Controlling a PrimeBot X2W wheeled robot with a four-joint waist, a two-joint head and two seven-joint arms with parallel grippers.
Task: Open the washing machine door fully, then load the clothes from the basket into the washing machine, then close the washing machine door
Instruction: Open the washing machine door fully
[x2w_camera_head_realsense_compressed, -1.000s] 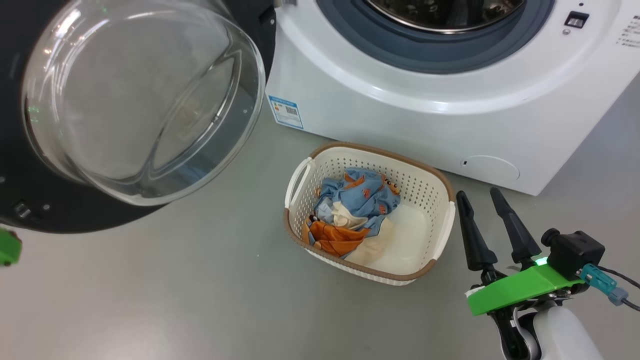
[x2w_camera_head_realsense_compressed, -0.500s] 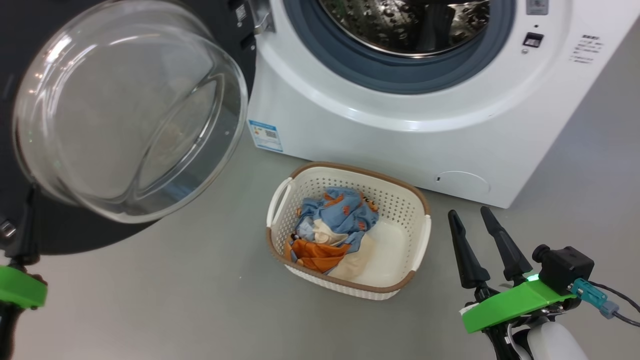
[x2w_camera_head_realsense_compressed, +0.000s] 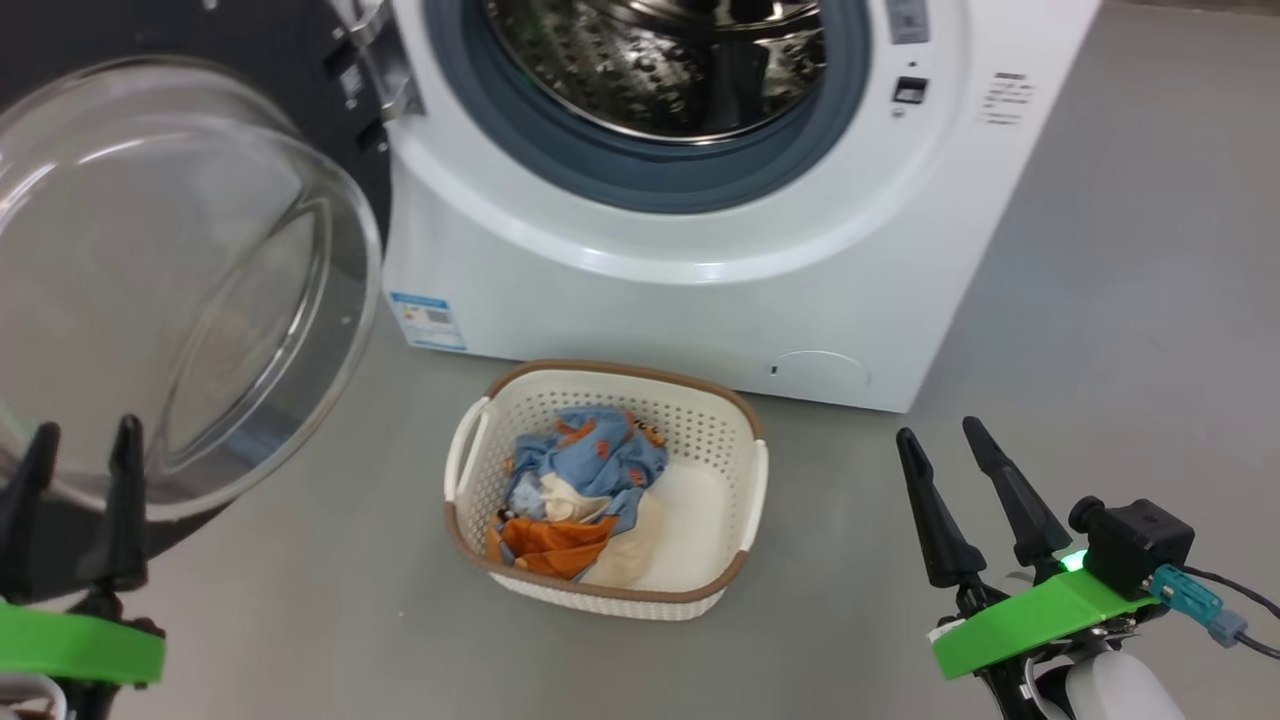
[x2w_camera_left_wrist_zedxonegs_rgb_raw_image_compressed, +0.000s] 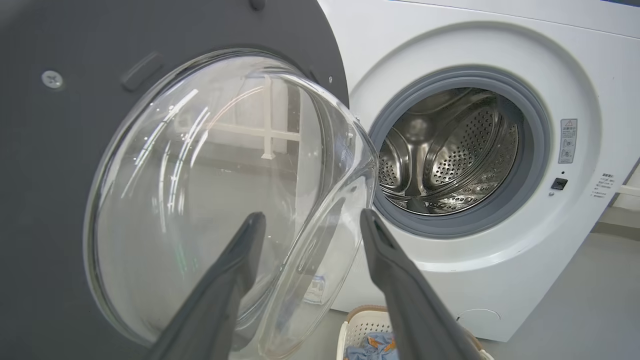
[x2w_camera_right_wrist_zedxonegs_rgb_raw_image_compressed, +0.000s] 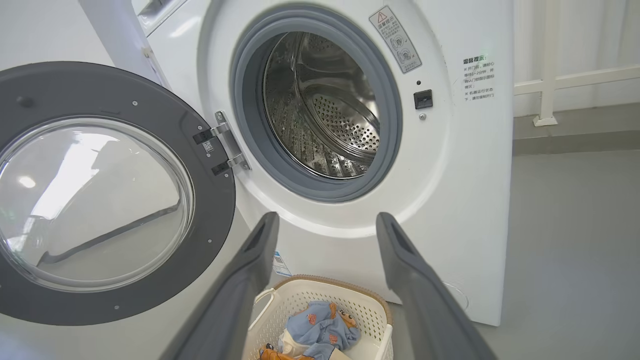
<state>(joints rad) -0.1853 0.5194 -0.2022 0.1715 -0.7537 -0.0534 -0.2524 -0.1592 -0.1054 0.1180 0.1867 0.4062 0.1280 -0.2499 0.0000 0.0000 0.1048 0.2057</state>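
Two containers lie ahead of the end effectors, and the bigger one is the washing machine (x2w_camera_head_realsense_compressed: 700, 300), a white box on the grey floor (x2w_camera_head_realsense_compressed: 1100, 300), ahead of and between both end effectors. Its mouth is uncovered: a grey gasket (x2w_camera_head_realsense_compressed: 640, 180) rings the steel perforated drum (x2w_camera_head_realsense_compressed: 660, 50), and what shows of the drum has no garments in it.

Next in size, the washing machine door (x2w_camera_head_realsense_compressed: 200, 260) stands swung open on its hinge at the machine's left side, directly ahead of the left end effector (x2w_camera_head_realsense_compressed: 87, 428). Its clear glass bowl bulges toward that end effector.

Smaller again, the basket (x2w_camera_head_realsense_compressed: 610, 372) sits on the floor just before the machine's front. It is between the two end effectors and a little ahead of them, to the left of the right end effector (x2w_camera_head_realsense_compressed: 938, 430) and apart from it. Inside it, the clothes (x2w_camera_head_realsense_compressed: 585, 480) are bunched against its left half: light blue fabric with orange prints on top, an orange piece and cream pieces below. The basket's right half shows bare bottom.

Smallest, the end effectors. The left one has its two dark fingers spread wide and grips nothing. Its tips stand close before the glass bowl, and whether they touch it cannot be told. The right one is likewise spread wide, holds nothing, and hangs above bare floor with its fingers pointing toward the machine.
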